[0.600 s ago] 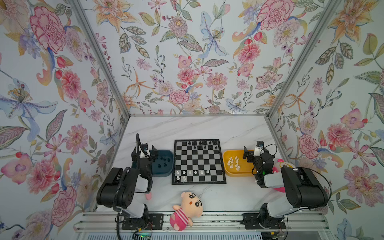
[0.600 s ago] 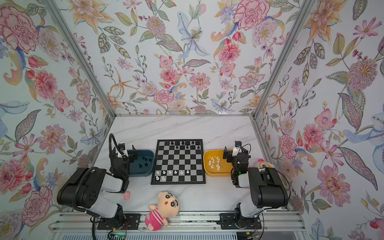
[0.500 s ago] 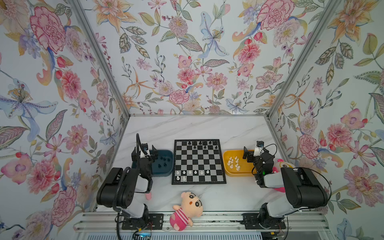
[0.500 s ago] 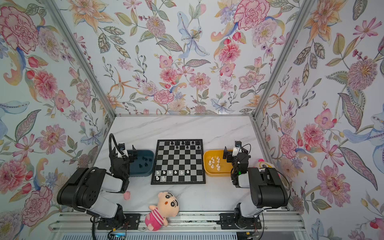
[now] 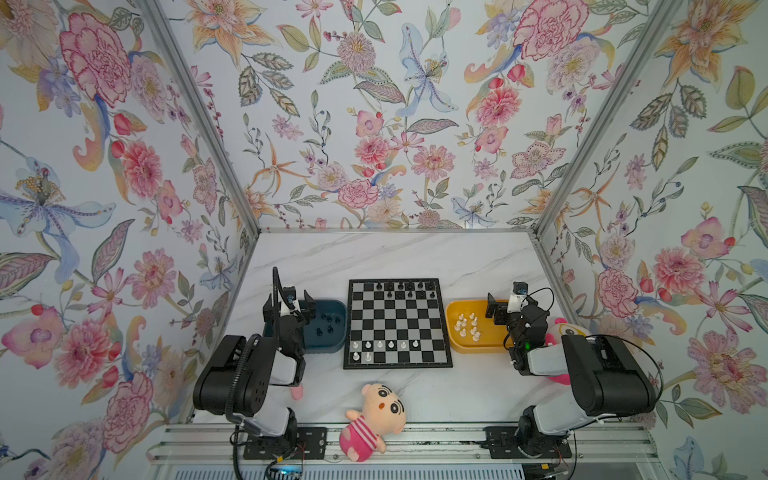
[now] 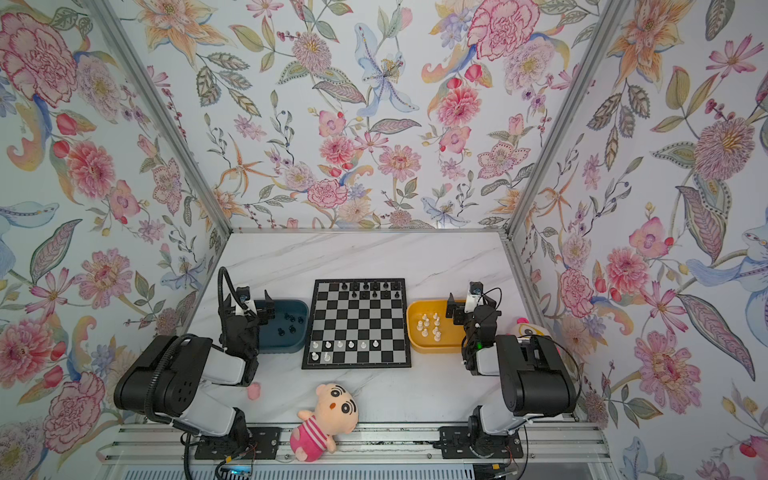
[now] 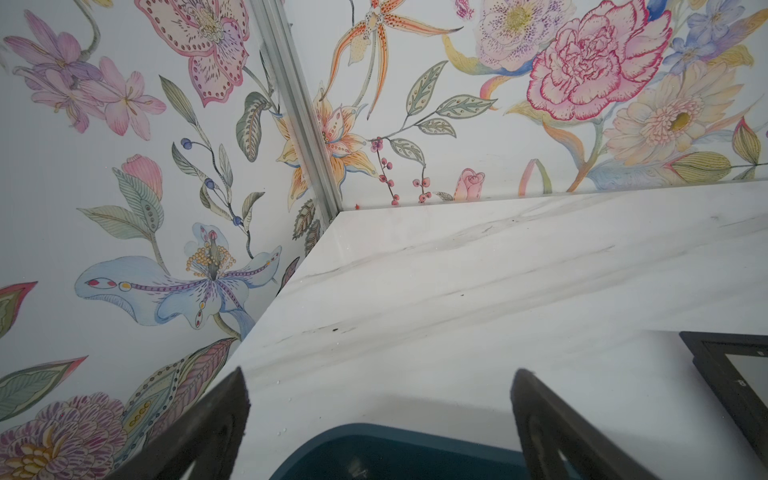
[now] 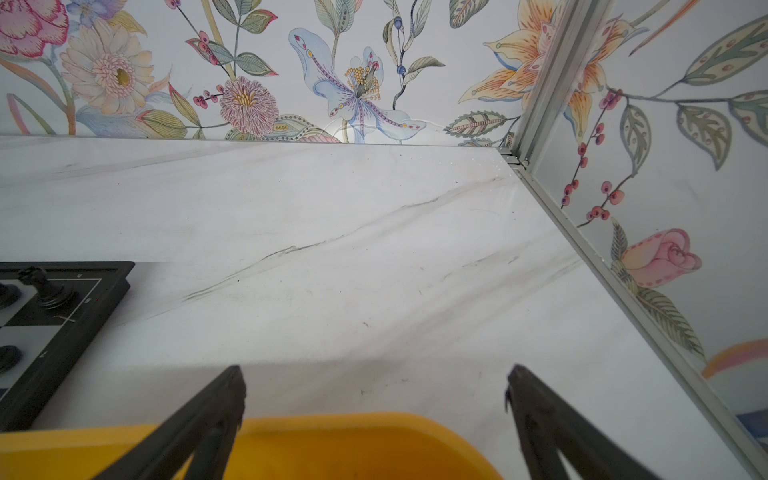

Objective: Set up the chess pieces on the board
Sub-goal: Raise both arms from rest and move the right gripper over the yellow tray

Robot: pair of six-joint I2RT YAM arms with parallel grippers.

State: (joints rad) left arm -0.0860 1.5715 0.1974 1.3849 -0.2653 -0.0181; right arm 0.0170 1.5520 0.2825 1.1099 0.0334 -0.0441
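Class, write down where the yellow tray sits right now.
In both top views the yellow tray lies on the right of the table, beside the board at its right edge, holding white chess pieces.

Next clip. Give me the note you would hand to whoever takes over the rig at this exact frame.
Left gripper: open, empty, over the blue tray.
Right gripper: open, empty, over the yellow tray.
The board lies flat between the two trays.
Done: some black pieces stand on its far rows and some white pieces on its near rows.
Left: spare black pieces are in the blue tray and spare white pieces in the yellow one. Both sides are incomplete.
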